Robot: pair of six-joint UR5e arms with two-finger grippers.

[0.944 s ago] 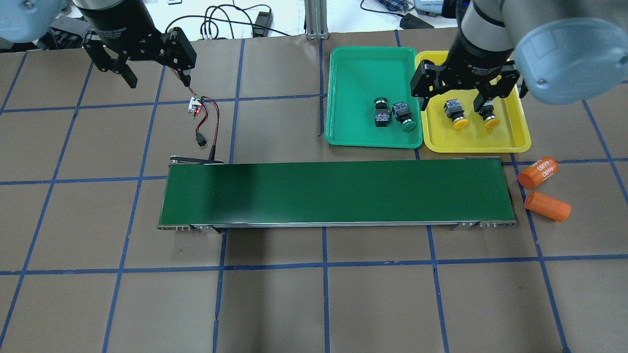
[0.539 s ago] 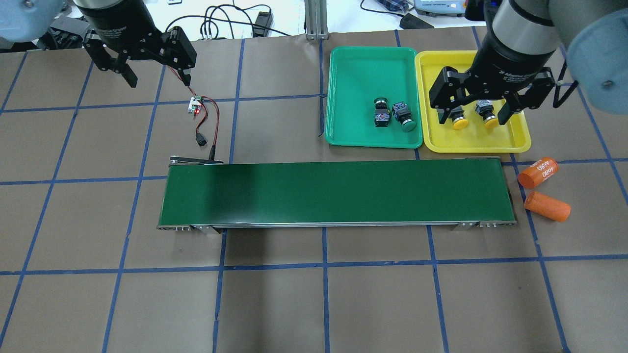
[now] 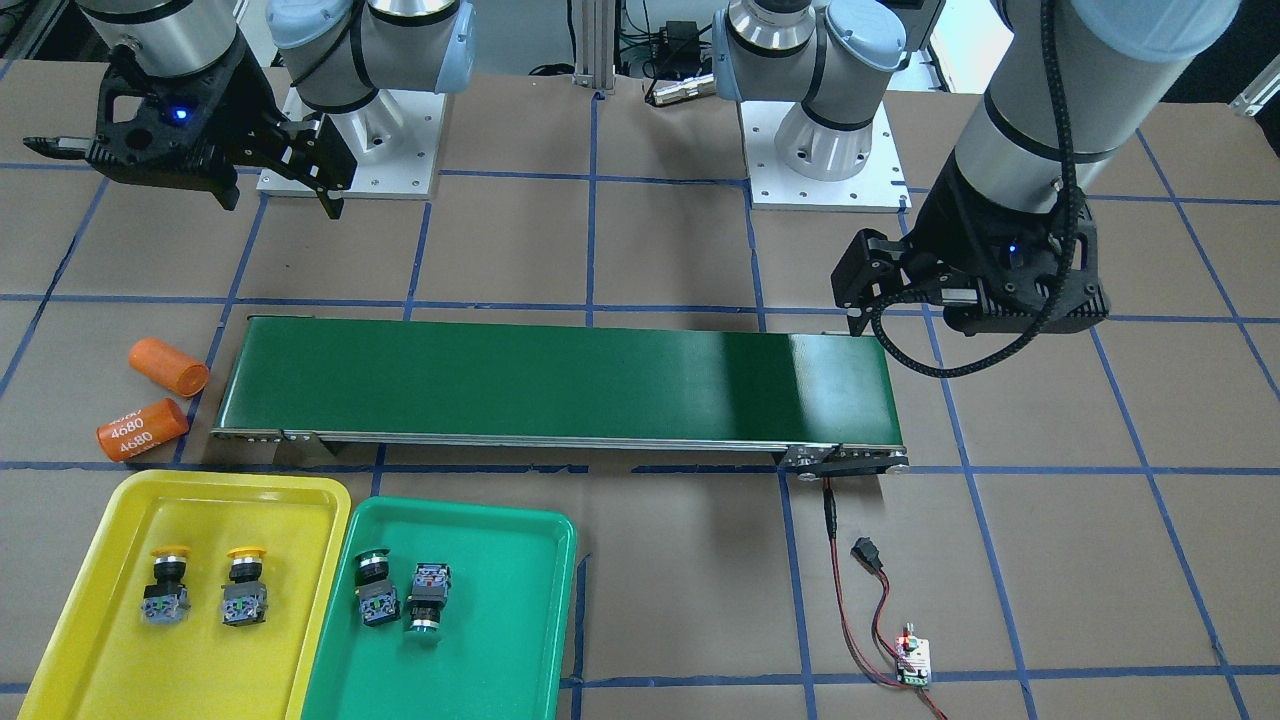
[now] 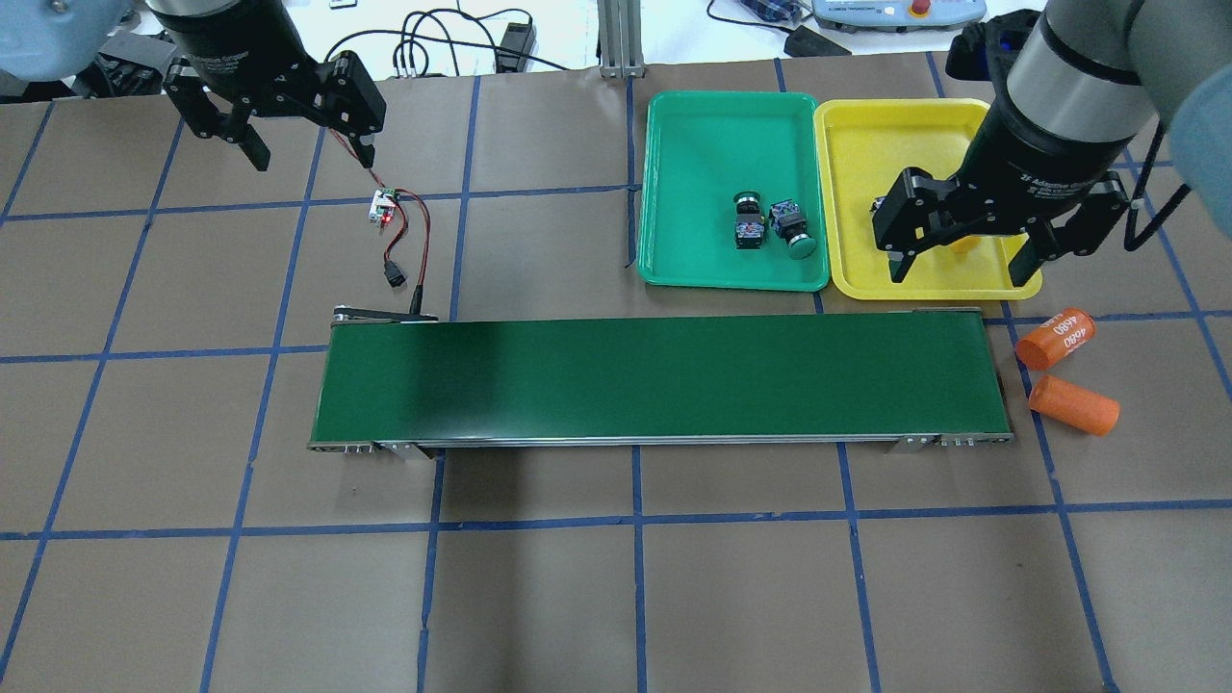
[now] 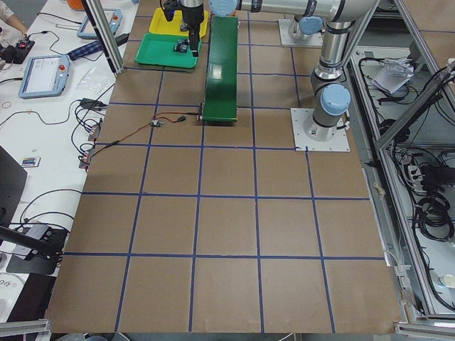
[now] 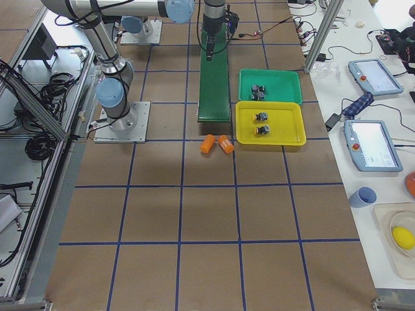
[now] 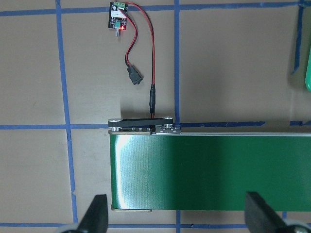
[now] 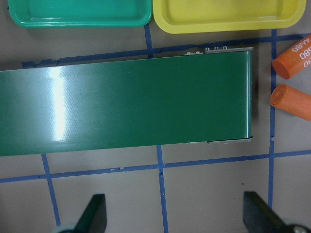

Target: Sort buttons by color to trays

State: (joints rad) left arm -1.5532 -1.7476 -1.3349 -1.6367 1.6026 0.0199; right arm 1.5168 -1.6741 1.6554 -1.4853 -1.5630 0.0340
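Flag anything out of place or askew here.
Nothing is missorted: two yellow buttons lie in the yellow tray, and two green buttons lie in the green tray. The only quirk is that the green ones point opposite ways.

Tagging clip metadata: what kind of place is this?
Most likely a robotics lab test cell, not a factory line. The table is papered brown with a blue tape grid; a small conveyor belt is wired to a bare circuit board; control tablets and loose cables sit on the side bench.
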